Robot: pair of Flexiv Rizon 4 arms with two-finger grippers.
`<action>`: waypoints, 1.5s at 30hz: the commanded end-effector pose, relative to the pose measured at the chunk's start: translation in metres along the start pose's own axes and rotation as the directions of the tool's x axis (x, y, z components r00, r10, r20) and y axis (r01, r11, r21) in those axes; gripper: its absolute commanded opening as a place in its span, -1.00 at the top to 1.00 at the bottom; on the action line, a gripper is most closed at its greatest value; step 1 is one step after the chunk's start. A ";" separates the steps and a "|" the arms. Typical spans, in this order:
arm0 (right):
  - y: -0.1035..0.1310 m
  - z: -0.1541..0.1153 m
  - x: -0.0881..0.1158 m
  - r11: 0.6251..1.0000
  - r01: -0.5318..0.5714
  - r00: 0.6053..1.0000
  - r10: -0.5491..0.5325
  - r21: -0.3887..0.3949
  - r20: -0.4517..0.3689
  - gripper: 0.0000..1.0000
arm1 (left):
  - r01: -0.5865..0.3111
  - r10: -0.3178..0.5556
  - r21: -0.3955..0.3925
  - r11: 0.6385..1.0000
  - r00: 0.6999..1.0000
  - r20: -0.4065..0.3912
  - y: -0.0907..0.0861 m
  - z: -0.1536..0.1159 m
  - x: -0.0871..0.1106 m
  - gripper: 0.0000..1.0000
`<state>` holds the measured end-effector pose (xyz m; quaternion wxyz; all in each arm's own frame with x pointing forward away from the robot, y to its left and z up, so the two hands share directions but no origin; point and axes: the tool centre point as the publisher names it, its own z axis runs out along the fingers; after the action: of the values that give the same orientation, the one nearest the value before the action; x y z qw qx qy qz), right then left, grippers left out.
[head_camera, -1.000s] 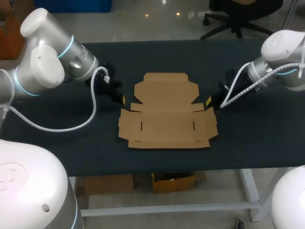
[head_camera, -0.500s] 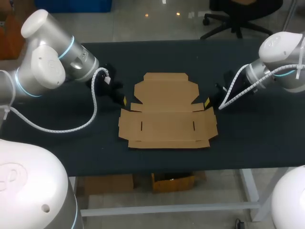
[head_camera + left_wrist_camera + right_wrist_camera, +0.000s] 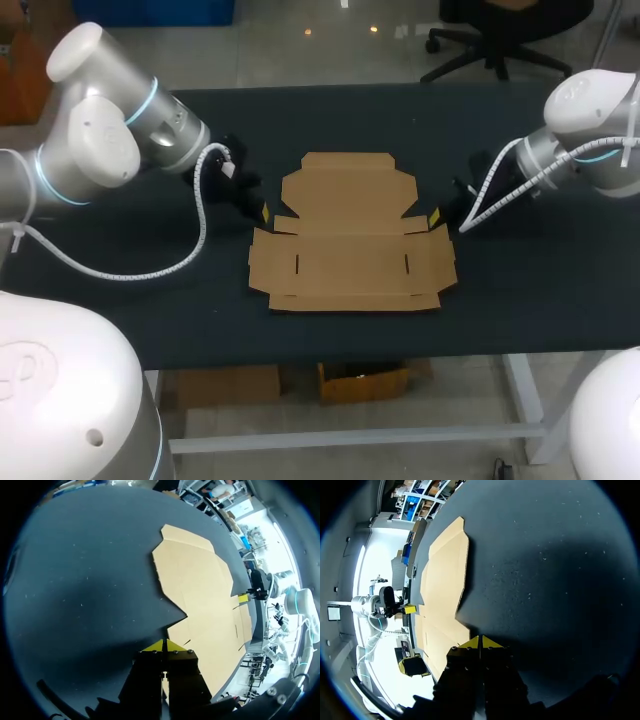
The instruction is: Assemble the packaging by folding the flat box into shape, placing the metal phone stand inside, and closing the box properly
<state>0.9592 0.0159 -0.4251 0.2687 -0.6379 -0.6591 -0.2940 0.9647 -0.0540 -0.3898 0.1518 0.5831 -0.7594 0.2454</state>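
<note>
The left hand (image 3: 263, 212) and right hand (image 3: 435, 216) have edged slightly closer to the flat box (image 3: 350, 240).

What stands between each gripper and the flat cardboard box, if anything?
Nothing visible does. The left gripper and the right gripper, both shut, are close beside the flat box, one at each of its sides. Only a little bare dark table lies between each gripper and the cardboard.

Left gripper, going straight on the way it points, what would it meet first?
Probably the flat cardboard box, its near flap just ahead of the left gripper; height is unclear.
</note>
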 end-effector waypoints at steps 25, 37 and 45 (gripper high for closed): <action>0.006 0.007 0.000 1.000 0.003 1.000 -0.003 0.011 -0.025 1.00 | 0.052 -0.052 0.008 0.999 0.999 -0.012 0.004 0.021 -0.006 1.00; 0.006 0.009 -0.001 1.000 -0.003 1.000 0.004 0.006 -0.031 1.00 | 0.059 -0.059 0.007 0.998 0.998 -0.024 0.006 0.026 -0.003 1.00; 0.003 0.008 0.002 1.000 0.003 0.999 -0.003 -0.005 -0.042 1.00 | 0.053 -0.053 -0.001 0.999 0.998 -0.021 0.006 0.028 0.000 1.00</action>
<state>0.9634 0.0230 -0.4276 0.2792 -0.6325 -0.6542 -0.3066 0.9592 -0.0652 -0.4129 0.1669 0.5999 -0.7414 0.2501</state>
